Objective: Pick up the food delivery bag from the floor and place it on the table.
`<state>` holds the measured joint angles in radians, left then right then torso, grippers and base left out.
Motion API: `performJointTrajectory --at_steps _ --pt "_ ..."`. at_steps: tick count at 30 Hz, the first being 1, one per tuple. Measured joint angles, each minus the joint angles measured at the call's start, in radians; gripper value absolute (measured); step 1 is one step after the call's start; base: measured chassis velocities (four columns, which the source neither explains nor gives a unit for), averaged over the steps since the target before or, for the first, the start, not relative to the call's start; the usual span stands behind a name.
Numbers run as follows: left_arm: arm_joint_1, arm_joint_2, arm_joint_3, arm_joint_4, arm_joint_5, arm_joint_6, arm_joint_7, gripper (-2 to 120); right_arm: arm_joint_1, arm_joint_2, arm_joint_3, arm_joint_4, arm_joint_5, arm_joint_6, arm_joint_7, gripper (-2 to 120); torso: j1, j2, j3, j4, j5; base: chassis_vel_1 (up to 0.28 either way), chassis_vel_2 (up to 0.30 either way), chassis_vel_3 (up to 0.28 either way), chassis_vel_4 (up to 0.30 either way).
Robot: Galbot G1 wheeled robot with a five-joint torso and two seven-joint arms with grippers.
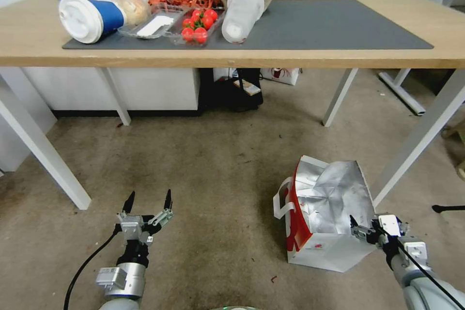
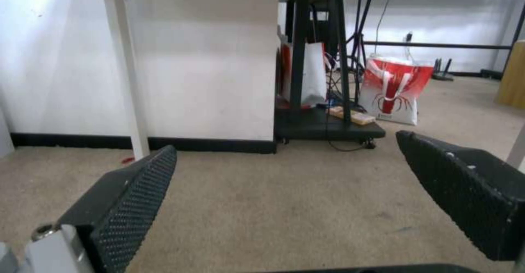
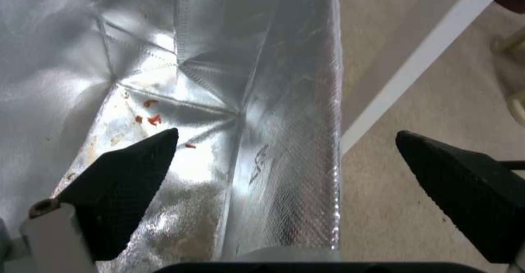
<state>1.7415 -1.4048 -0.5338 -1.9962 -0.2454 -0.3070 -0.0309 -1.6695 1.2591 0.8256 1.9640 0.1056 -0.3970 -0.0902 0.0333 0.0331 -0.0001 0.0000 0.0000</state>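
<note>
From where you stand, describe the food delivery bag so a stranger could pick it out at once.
Start at the wide light-wood table with the dark grey mat, then drop to the stained carpet floor by its white right leg. There stands the boxy red-and-white food delivery bag, mouth open, the right gripper at its rim. Its silver foil lining and larger size set it apart from the small white paper bag with red print under the table.

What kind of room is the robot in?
Probably an office or lab used for robot tests: a worn carpet, a plain work table with food props, and stands with cables against the wall.
</note>
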Motion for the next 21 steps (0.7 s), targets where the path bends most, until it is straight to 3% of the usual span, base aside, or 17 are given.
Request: performJointTrajectory --at_steps 6,16,21 --pt "0.002 0.004 -0.007 0.0 -0.001 -0.002 -0.001 100 0.004 -0.003 -0.001 0.0 0.009 -0.038 0.002 99 0.0 0.0 0.0 0.0 0.0 0.0 0.0 0.0 0.0" --pt "0.006 0.007 -0.013 -0.003 -0.003 -0.015 -0.003 100 0.014 -0.013 -0.007 0.006 0.045 -0.092 0.02 73 0.0 0.0 0.0 0.0 0.0001 0.0 0.0 0.0 0.0" --pt "0.012 0.007 -0.018 -0.005 -0.003 -0.028 -0.004 100 0.005 -0.012 -0.007 0.009 0.053 -0.104 0.026 52 0.0 0.0 0.0 0.0 0.0 0.0 0.0 0.0 0.0"
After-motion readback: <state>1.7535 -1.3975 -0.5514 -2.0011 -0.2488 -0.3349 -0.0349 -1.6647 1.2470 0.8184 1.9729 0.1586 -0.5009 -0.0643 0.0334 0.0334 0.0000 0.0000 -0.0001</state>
